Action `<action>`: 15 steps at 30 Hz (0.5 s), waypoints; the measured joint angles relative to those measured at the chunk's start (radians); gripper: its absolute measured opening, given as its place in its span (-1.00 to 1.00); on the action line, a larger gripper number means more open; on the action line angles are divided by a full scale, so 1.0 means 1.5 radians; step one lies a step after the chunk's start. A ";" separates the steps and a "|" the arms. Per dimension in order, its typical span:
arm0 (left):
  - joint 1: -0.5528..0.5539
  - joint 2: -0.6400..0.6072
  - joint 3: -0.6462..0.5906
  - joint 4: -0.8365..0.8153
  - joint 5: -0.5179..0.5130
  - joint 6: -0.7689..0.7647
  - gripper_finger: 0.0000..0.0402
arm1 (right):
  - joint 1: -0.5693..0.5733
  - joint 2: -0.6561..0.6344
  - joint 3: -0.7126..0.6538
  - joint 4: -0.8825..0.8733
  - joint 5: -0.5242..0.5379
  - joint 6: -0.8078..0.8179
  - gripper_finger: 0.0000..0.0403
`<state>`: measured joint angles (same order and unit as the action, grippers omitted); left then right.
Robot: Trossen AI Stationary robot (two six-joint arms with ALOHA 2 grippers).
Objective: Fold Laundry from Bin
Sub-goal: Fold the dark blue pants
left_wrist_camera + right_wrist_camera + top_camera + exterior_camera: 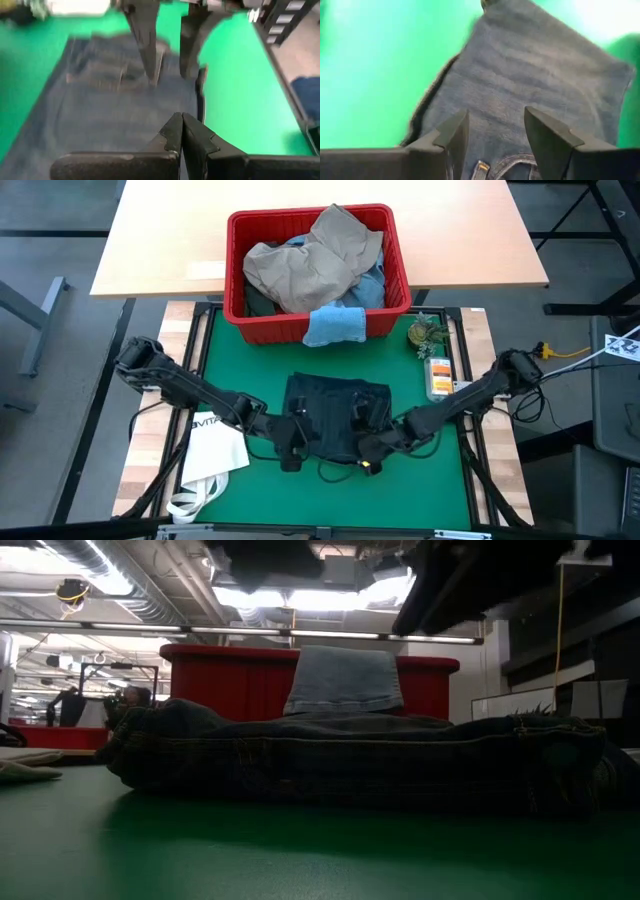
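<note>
Dark navy jeans (335, 415) lie folded flat on the green mat (240, 360) in the middle of the table, also in the low view (350, 755). My left gripper (181, 116) is shut and hangs above the jeans' near left part (293, 448), touching nothing. My right gripper (495, 117) stands open above their near right part (370, 450). The red bin (310, 215) stands behind the jeans with khaki trousers (320, 260) heaped in it. A small light blue cloth (345, 680) hangs over its front rim.
A white tote bag (215, 455) lies on the mat's near left edge. A small green thing (428, 332) and an orange packet (438, 375) lie at the mat's right edge. Bare mat shows in front of the jeans.
</note>
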<state>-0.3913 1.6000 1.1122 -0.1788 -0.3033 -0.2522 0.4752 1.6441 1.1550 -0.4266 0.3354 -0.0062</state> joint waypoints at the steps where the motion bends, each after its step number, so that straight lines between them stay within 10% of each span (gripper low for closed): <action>1: 0.004 0.009 0.000 0.022 0.005 0.016 -0.99 | 0.007 -0.006 0.008 -0.014 0.009 0.000 -0.05; 15: 0.071 0.163 0.000 0.197 0.027 0.070 -0.99 | 0.074 -0.043 0.096 -0.141 0.136 -0.001 -0.05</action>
<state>-0.2841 1.8449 1.1118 0.1162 -0.2632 -0.1478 0.5858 1.5800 1.2991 -0.6379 0.5393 -0.0073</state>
